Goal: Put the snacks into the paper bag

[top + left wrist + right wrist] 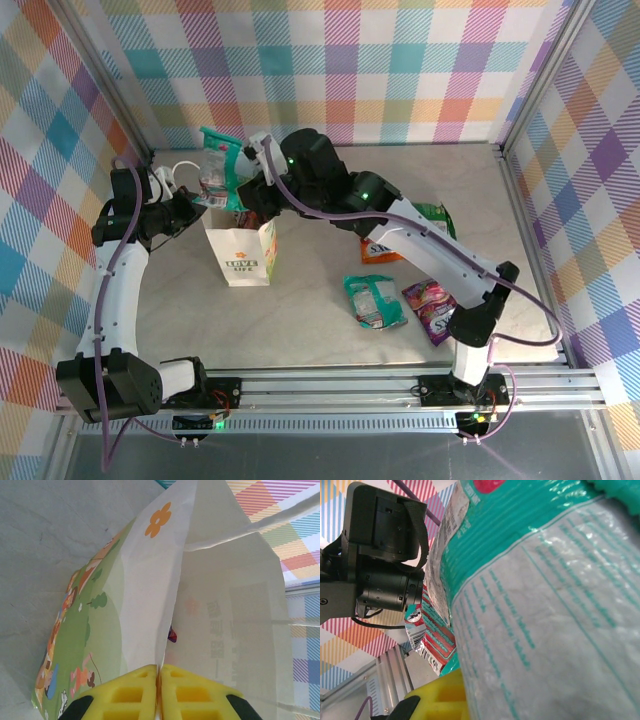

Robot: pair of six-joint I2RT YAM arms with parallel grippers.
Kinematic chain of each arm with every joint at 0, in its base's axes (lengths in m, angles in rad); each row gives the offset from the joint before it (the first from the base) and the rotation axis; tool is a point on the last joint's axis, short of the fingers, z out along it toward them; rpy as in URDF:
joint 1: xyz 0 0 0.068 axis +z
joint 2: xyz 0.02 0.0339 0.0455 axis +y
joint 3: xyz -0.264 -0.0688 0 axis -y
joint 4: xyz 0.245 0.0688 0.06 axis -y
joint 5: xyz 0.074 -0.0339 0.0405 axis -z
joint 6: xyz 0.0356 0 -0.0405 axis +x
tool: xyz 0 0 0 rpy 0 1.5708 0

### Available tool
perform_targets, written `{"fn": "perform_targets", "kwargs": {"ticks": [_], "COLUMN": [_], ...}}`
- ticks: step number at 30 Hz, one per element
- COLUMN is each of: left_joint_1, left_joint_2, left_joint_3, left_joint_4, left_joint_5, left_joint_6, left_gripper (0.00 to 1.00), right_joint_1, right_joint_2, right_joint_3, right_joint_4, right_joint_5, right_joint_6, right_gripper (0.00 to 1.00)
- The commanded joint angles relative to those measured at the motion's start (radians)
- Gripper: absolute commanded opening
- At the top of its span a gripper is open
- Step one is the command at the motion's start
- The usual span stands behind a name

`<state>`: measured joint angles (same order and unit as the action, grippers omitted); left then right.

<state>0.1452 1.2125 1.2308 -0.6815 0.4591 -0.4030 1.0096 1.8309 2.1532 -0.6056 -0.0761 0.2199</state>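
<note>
The white paper bag (240,258) with an orange logo stands upright at centre left. My left gripper (196,207) is shut on its rim; in the left wrist view the yellow fingers (135,692) pinch the paper edge of the bag (145,595). A small purple packet corner (172,635) shows inside. My right gripper (248,190) is shut on a teal and silver snack packet (215,162) held just above and behind the bag's mouth. That packet (545,610) covers the right wrist view above one yellow finger (440,700).
Loose snacks lie on the table to the right: a teal packet (375,300), a purple packet (432,308), and an orange packet (383,250) with a green one (437,216) partly under the right arm. Checked walls enclose the table; a metal rail (340,385) runs along the front.
</note>
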Motion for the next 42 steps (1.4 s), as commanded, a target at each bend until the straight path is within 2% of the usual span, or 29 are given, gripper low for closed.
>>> {"fn": "perform_targets", "kwargs": {"ticks": [1,12,26,33,42], "left_joint_1": [-0.004,-0.005,-0.005,-0.004,-0.004], "left_joint_2": [-0.025,-0.03,-0.027,-0.025,-0.022], "left_joint_3": [-0.014,-0.03,-0.032,-0.033,-0.027], "left_joint_4": [-0.015,0.002,0.002,0.005,0.004], "left_joint_5": [0.008,0.016,0.016,0.015,0.01], "left_joint_6": [0.008,-0.003,-0.003,-0.005,-0.004], "left_gripper": [0.1,0.11,0.11,0.11,0.11], "right_joint_1": [0.006,0.007,-0.009,-0.06,-0.087], "right_joint_2": [0.028,0.108,0.21,0.24,0.255], "right_joint_3": [0.071,0.098,0.167,0.178,0.175], "right_joint_4": [0.052,0.057,-0.007,-0.048,-0.069], "right_joint_5": [-0.052,-0.069,0.012,-0.046,-0.044], "right_joint_6": [-0.007,0.006,-0.005,0.054,0.061], "right_gripper": [0.0,0.0,0.0,0.0,0.0]}}
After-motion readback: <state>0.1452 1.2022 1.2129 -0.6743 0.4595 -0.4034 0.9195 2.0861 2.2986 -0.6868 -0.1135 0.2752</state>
